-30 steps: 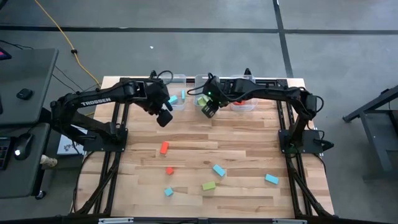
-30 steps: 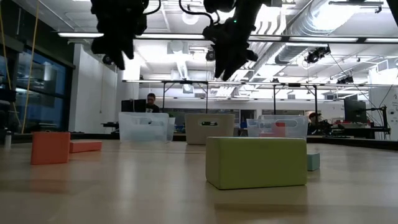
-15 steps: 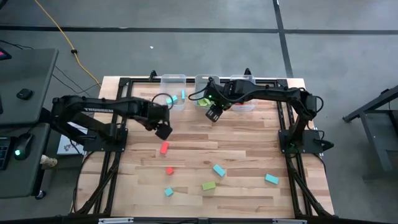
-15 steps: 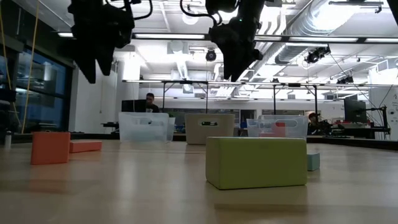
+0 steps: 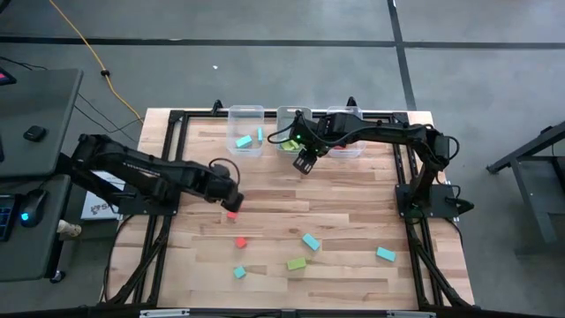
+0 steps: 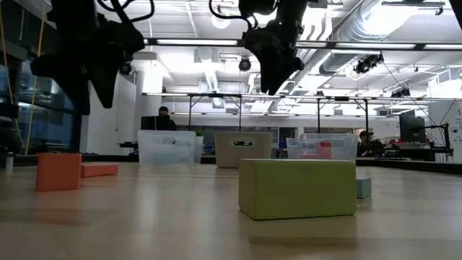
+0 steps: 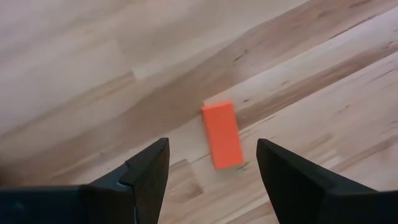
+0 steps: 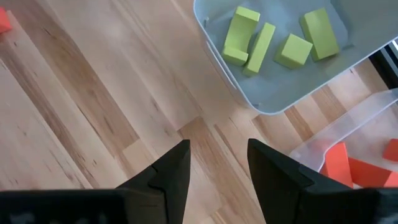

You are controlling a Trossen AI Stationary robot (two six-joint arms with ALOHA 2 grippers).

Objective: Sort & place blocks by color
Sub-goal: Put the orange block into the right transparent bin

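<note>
**Six blocks left to sort; roughly half done**

Found a red bar (image 7: 221, 135) lying flat on the table (image 5: 353, 203), directly under the left claw (image 5: 231, 200). Seen from the left wrist, framed between that claw's spread fingers (image 7: 140, 177), with bare wood on either side; nothing pinched. The claw hangs about a hand's width above the bar.

Counted five more loose blocks on the near half of the table: a red cube (image 5: 240, 241) close by the bar, a small blue cube (image 5: 239, 273), a green bar (image 5: 297, 263), a blue block (image 5: 311, 240) just beside it, and a second blue block (image 5: 386, 254) well apart toward the right.

Checked three bins in a row along the far edge:
- left bin (image 5: 231, 132): blue pieces only, two made out;
- middle bin (image 8: 280, 87): four green pieces;
- right bin (image 8: 348, 134): red pieces, count not clear.

No wrong colours spotted in any bin.

Located the right claw (image 5: 305, 162) hanging just in front of the middle bin, fingers apart and empty.

Judged outstanding: two red, three blue, one green. Judged the step in hand to be lining up on the red bar, grip not yet made.
</note>
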